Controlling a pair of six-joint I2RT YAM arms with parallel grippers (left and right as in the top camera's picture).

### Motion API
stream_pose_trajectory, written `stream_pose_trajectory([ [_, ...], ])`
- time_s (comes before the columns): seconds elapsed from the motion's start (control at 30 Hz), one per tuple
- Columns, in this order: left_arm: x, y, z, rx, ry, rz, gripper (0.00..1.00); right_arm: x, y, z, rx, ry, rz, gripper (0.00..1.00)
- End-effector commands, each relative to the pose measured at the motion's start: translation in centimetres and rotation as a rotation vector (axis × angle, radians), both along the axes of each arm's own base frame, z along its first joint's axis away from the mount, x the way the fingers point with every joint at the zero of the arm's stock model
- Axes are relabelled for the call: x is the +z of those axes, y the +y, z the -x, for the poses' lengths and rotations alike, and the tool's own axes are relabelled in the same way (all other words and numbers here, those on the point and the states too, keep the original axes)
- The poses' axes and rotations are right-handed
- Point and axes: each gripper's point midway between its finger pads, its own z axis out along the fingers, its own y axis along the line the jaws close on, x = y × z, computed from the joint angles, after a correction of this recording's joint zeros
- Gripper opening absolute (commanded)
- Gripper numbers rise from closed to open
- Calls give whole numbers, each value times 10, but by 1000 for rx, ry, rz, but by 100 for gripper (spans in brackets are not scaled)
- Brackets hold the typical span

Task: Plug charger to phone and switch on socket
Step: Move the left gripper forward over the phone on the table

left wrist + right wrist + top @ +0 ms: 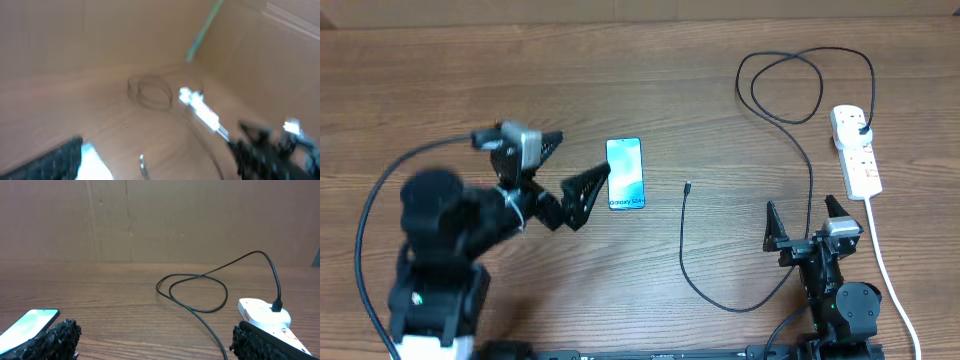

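Observation:
The phone lies flat on the wooden table, its light blue screen up; it also shows in the right wrist view and blurred in the left wrist view. The black charger cable loops at the back; its plug sits in the white socket strip, and its connector tip lies loose right of the phone. My left gripper is open, just left of the phone. My right gripper is open and empty, near the front, left of the strip.
The strip's thick white cord runs along the right side toward the front edge. A brown cardboard wall stands behind the table. The cable's lower loop lies between the two arms.

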Motion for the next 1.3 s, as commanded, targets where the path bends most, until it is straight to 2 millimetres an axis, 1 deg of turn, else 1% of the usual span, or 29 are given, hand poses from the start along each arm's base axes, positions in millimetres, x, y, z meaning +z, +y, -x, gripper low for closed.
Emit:
stream_pose_trajectory([
  [0.0, 11, 10, -20, 53, 110, -151, 100, -2, -3, 0, -12, -3, 1, 100],
  [0.03, 0, 18, -27, 99, 210, -233, 100, -2, -3, 0, -12, -3, 1, 100],
  [0.1, -12, 21, -32, 117, 318, -312, 100, -2, -3, 0, -12, -3, 1, 100],
  [0.17, -16, 12, -35, 75, 385, -292, 100, -2, -3, 0, -12, -3, 1, 100],
  [0.23, -24, -5, -31, -1, 484, -211, 100, -2, -3, 0, -12, -3, 1, 100],
  [0.27, -29, -10, -34, -29, 507, -197, 100, -2, -3, 0, -12, -3, 1, 100],
  [0.4, -47, -11, -39, -22, 567, -228, 100, -2, -3, 0, -12, -3, 1, 100],
  [0.47, -63, -6, -40, 40, 611, -300, 100, -2, -3, 0, -12, -3, 1, 100],
  [0.53, -79, 4, -40, 147, 660, -389, 100, -2, -3, 0, -12, -3, 1, 100],
  [0.6, -87, 9, -40, 215, 681, -445, 100, -2, -3, 0, -12, -3, 1, 100],
  [0.63, -91, 11, -41, 243, 684, -473, 100, -2, -3, 0, -12, -3, 1, 100],
  [0.77, -93, 0, -44, 223, 666, -487, 100, -2, -3, 0, -12, -3, 1, 100],
  [0.97, -93, -16, -38, 141, 696, -435, 100, -2, -3, 0, -12, -3, 1, 100],
  [1.1, -94, -17, -37, 156, 717, -416, 100, -2, -3, 0, -12, -3, 1, 100],
  [1.17, -99, -15, -33, 195, 786, -388, 100, -2, -3, 0, -12, -3, 1, 100],
  [1.2, -106, -13, -28, 207, 833, -395, 100, -2, -3, 0, -12, -3, 1, 100],
  [1.27, -128, -3, -21, 238, 926, -473, 100, -2, -3, 0, -12, -3, 1, 100],
])
